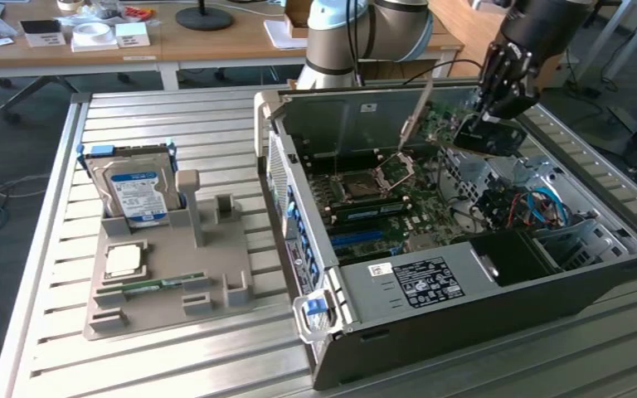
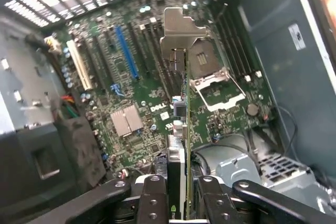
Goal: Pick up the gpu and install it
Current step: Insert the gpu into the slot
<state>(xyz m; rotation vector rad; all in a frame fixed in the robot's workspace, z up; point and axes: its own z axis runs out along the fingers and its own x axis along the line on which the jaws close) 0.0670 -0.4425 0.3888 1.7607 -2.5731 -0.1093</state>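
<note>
Black gripper (image 1: 493, 124) at the upper right of the exterior view, low over the open case (image 1: 463, 290), clamped on the gpu (image 1: 416, 112). Card held on edge, pinched on both flat faces between the two fingers (image 2: 152, 198), jaws narrow. Silver-beige bracket (image 1: 418, 104) at the end far from the gripper, slanting down toward the motherboard (image 1: 391, 211), lower tip near the CPU socket (image 1: 363, 186) in the picture. Held clear above the slots, not seated.

In the wrist view, gripper (image 2: 181, 205) with the gpu (image 2: 181, 129) seen edge-on: a thin green line running away from the camera, bent bracket (image 2: 181, 27) at its end, all of it over the motherboard (image 2: 131, 93). Beneath the card there, CPU socket (image 2: 215, 85) with its metal frame to one side, blue slot (image 2: 126, 51) and silver heatsink (image 2: 126, 119) to the other.

Well apart, at the exterior view's left on the slatted metal table (image 1: 153, 116): grey holder (image 1: 225, 274) with a hard drive (image 1: 136, 195) standing upright at its far end, a RAM stick (image 1: 163, 286) lying flat near its front, a square silver chip (image 1: 125, 259) between the two. Wooden desk (image 1: 186, 46) with small boxes along the top edge of the frame.
</note>
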